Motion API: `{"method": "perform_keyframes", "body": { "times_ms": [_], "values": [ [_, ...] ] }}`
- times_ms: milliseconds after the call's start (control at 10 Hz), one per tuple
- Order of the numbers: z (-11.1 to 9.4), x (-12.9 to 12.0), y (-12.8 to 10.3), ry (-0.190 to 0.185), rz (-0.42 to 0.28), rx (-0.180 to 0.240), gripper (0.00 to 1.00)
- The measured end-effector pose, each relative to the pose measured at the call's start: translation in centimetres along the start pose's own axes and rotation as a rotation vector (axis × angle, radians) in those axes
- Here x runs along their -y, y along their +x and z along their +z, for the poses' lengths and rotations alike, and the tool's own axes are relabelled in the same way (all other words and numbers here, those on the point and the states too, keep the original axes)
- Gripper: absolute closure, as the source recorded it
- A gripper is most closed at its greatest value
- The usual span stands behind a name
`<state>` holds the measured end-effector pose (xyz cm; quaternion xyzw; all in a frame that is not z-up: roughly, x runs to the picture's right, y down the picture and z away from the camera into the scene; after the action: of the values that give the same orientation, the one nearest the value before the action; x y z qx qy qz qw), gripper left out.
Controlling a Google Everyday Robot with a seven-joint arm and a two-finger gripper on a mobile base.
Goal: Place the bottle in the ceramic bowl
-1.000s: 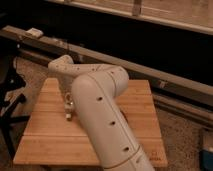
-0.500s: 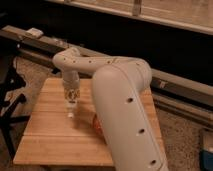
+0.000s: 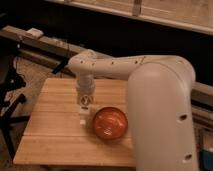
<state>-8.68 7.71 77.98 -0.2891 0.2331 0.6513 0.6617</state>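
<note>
1. Closest to me, the big pale upper segment of the arm (image 3: 162, 115) fills the right side of my view and hides the counter's right edge.
2. Next, the near part of the wooden counter (image 3: 55, 145) shows bare slatted boards.
3. On the counter sits the ceramic bowl (image 3: 110, 123), glossy orange-red and upright, right of centre.
4. Just left of the bowl I see the bottle (image 3: 83, 116), a small pale shape below the gripper. It is outside the bowl, close beside its left rim; I cannot tell whether it rests on the counter.
5. Directly above it the gripper (image 3: 85, 102) points down over the middle of the counter. I cannot tell how wide it is spread, or whether it has hold of the bottle.
6. Farther back, the forearm runs from the wrist rightward to the elbow.
7. Beyond the counter a long dark rail (image 3: 45, 44) crosses the floor.
</note>
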Motion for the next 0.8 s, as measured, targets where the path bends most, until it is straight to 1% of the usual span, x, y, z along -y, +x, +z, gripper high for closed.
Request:
{"method": "perform_keyframes", "body": {
  "times_ms": [200,300,400,500,600,800],
  "values": [
    [-0.7,3.8,2.1,0.006,0.078,0.003,1.00],
    [-0.9,4.9,2.8,0.009,0.106,-0.001,1.00],
    [-0.8,6.1,3.6,0.011,0.140,-0.011,1.00],
    [-0.6,7.4,4.2,0.020,0.176,-0.036,0.99],
    [-0.2,8.1,4.6,0.022,0.199,-0.059,0.95],
    [0.8,9.4,5.0,0.025,0.245,-0.101,0.75]
  ]
}}
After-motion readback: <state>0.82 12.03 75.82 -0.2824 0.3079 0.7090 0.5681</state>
